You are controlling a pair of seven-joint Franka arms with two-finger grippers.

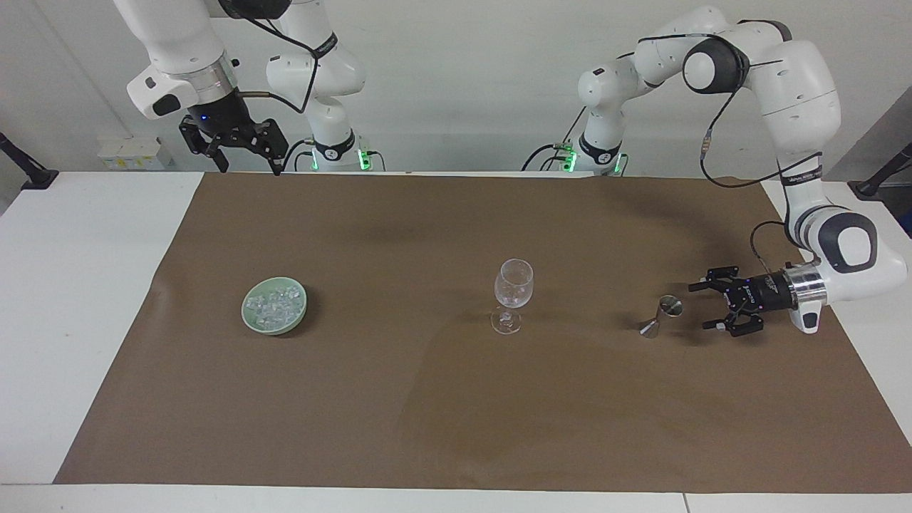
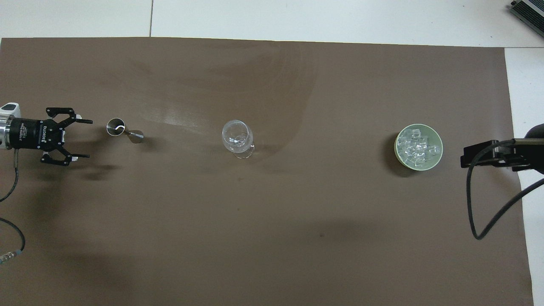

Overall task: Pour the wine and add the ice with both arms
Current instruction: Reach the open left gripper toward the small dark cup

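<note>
Now, facing view —
Left gripper (image 1: 702,306): low over the brown mat (image 1: 456,399) at the left arm's end of the desk (image 1: 78,299), turned sideways toward the jigger (image 1: 662,315); fingers (image 1: 695,287) spread wide, holding nothing, tips just beside the jigger and not touching it.
Right gripper (image 1: 246,162): raised over the mat's edge nearest the robots, at the right arm's end; this arm waits; fingers apart, nothing between them.
Ice (image 1: 274,303): heaped in a pale green bowl (image 1: 251,318) on the mat, toward the right arm's end.
Wine glass (image 1: 514,283): upright in the middle of the mat, between bowl and jigger, well apart from both; its bowl looks empty.
Jigger: small metal double cone, standing on the mat.

Overhead view —
Left gripper (image 2: 85,139): comes in from the left arm's end, fingers (image 2: 85,122) spread, with the jigger (image 2: 123,131) just ahead of the tips.
Right gripper: only a dark part and its cable show at the picture's edge; fingers hidden here.
Ice (image 2: 417,145): fills the green bowl (image 2: 397,149), clear whitish chunks.
Wine glass (image 2: 237,137): about in line with the bowl and the jigger.
Mat (image 2: 272,238): covers most of the white desk (image 2: 297,17).
</note>
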